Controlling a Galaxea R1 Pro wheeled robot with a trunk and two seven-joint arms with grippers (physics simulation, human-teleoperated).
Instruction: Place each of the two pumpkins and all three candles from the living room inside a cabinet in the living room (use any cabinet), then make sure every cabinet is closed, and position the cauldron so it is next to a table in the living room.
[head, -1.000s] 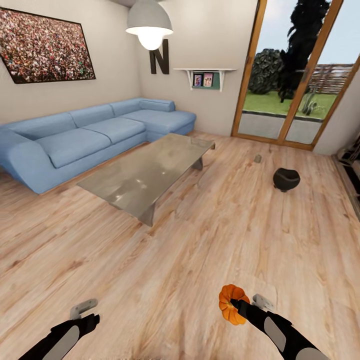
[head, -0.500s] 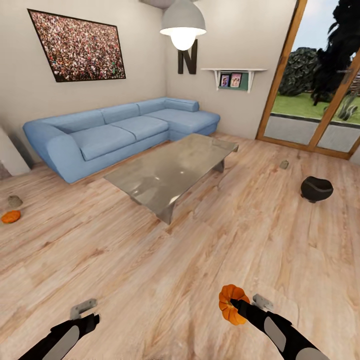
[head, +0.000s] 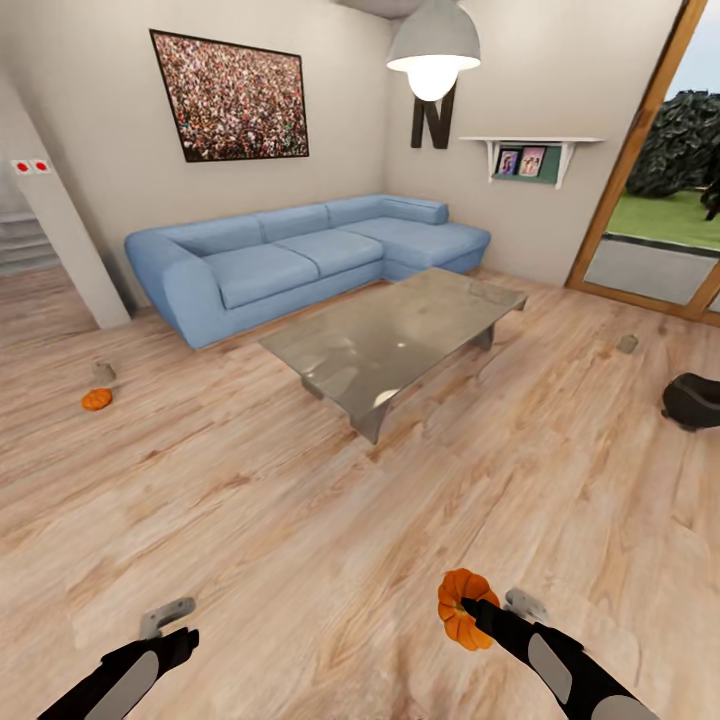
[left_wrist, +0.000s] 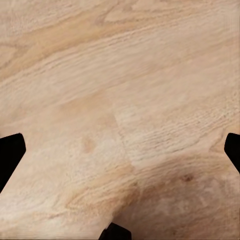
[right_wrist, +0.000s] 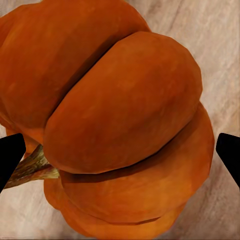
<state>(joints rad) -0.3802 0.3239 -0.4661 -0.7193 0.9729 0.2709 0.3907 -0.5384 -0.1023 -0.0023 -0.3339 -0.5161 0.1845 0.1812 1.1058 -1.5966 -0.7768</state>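
The cauldron (head: 694, 400) is cut off by the right edge of the head view, so only its dark left part is seen on the floor. Just beyond it, nearer the glass door (head: 655, 200), a small grey candle (head: 627, 343) is made out, too small for detail. Far left, near a white pillar (head: 70, 250), a second pumpkin (head: 96, 399) lies on the floor with another candle (head: 102, 372) just behind it; both are tiny and indistinct.

The right gripper (head: 468, 610) is held low and near, its arm entering from the lower right corner. A pumpkin (head: 463, 608) is clamped in it and carried above the floor. In the right wrist view this pumpkin (right_wrist: 115, 120) is seen close up between the two dark fingertips (right_wrist: 10, 160), with its stem (right_wrist: 32, 167) turned to one side.

The left gripper (head: 170, 625) is held low at the near left, its arm entering from the lower left corner. In the left wrist view its fingertips (left_wrist: 10, 155) are spread wide apart at the frame edges (nothing but floor between them).

The floor (head: 300, 520) is light wood planking. A glass-topped coffee table (head: 390, 335) stands mid-room, with a blue corner sofa (head: 300, 255) behind it against the wall. A large framed picture (head: 230, 98), a pendant lamp (head: 433, 45), a letter N (head: 432, 118) and a small wall shelf (head: 530, 150) are noted on the far walls.
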